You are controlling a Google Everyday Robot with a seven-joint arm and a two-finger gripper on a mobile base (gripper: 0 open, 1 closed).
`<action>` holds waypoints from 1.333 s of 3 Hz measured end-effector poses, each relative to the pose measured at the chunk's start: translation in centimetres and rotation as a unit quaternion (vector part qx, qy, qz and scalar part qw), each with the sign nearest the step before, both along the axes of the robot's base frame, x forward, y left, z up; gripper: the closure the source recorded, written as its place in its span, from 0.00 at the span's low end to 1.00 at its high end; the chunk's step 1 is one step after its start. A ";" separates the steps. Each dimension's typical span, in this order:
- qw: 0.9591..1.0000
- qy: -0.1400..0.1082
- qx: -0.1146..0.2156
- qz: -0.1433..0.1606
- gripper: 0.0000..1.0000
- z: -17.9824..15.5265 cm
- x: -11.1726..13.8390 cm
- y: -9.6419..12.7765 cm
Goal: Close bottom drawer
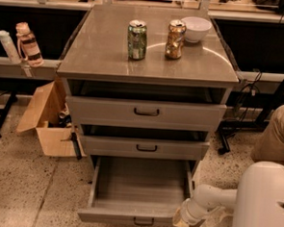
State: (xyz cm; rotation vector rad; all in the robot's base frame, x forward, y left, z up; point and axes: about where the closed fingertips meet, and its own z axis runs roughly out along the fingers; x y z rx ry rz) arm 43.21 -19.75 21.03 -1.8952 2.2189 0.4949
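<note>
Pincer (181, 220) indistinct at bottom drawer (137, 188) corner

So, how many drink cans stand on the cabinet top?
2: a green can left of centre and a gold can right of it, beside the white bowl. None seems hidden. The gripper is at the right front corner of the open bottom drawer.

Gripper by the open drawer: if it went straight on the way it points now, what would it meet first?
The gripper, low at the right, points mostly down, tipped slightly toward the bottom drawer at its front right corner. It would probably meet that front panel first, though depth is unclear.
</note>
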 end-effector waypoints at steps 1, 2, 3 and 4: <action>1.000 0.004 -0.017 0.003 1.00 -0.4 2.9 -0.1; 1.000 0.004 -0.017 0.003 1.00 -0.4 2.9 -0.1; 1.000 -0.012 -0.023 0.000 1.00 -0.5 4.4 -0.4; 1.000 -0.012 -0.023 0.000 1.00 -0.5 4.3 -0.4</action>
